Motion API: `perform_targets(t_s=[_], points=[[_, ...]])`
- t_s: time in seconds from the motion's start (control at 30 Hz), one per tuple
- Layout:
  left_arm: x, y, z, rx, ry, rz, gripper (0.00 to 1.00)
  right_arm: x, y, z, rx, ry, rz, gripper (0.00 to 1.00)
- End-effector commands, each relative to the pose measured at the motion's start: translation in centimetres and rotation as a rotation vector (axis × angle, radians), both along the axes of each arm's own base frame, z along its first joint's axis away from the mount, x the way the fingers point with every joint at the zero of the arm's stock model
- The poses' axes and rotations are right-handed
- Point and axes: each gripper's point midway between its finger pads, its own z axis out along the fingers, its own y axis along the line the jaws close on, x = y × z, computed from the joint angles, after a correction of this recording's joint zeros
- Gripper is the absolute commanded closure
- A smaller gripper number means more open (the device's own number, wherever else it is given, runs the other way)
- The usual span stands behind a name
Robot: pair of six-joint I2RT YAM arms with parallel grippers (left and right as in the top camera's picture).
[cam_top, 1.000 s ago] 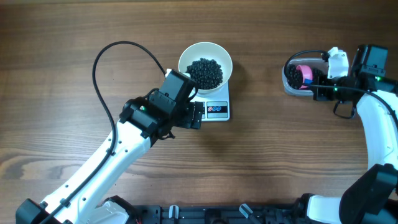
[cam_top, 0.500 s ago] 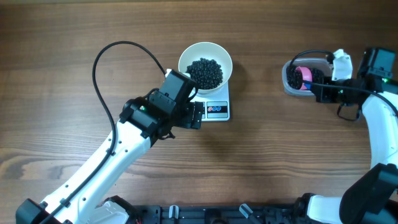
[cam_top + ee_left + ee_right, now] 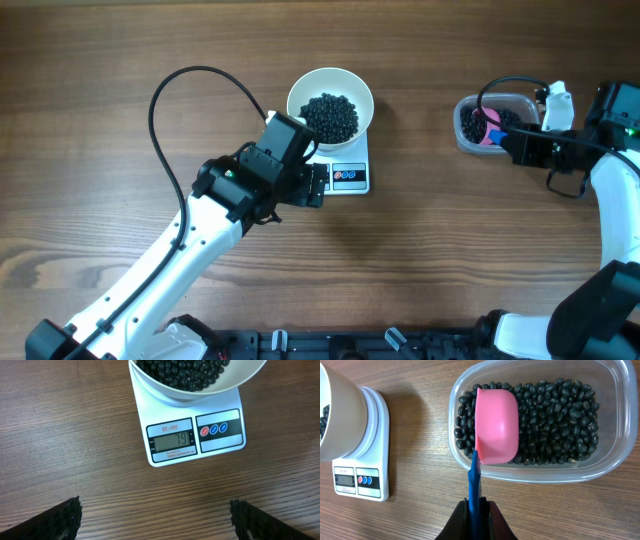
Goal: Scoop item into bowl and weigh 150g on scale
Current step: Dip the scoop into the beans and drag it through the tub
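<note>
On the table, left side, left gripper (image 3: pixel 157 522): fingers spread wide, empty, just in front of the scale.
Scale (image 3: pixel 348 174): white, display appears to read 79.
Bowl (image 3: pixel 293 98): white, on the scale, holding black beans (image 3: pixel 330 115).
Tub (image 3: pixel 620 435): clear, well right, holding more beans and a pink scoop (image 3: pixel 496 425).
Right gripper (image 3: pixel 475 510): pinching the scoop's blue handle (image 3: pixel 474 480).

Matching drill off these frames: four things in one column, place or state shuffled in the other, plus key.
Things
1. white bowl
2. pink scoop
3. left gripper
4. clear tub

Place or state
a. open, facing the scale display
b. over the tub, handle clamped in the right gripper
c. sitting on the scale
d. holds the loose beans

Pairs: 1-c, 2-b, 3-a, 4-d
</note>
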Motion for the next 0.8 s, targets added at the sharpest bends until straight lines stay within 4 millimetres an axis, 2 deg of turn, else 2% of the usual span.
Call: perform_targets(t_s=[0.0,0.13,0.27,0.53,0.77], points=[[0.0,0.2,-0.5,0.009,0.010,-0.008,0.00,0.3,0.9,-0.8,0.088,0.037,-0.020,0.96],[0.0,0.2,-0.5,0.009,0.010,-0.008,0.00,0.4,1.1,-1.9,0.128,0.077,-0.039,0.96],[0.0,0.2,-0.5,0.009,0.010,-0.008,0.00,0.5,1.2,-2.2,0.157,0.094,-0.060,0.96],[0.0,0.2,-0.5,0.009,0.010,-0.008,0.00,1.0,1.5,-0.5,0.301,0.034,-0.067,0.96],[0.0,0.2,-0.5,0.009,0.010,-0.008,0.00,0.8,0.4,-0.4,0.329,0.043,-0.128,0.96]])
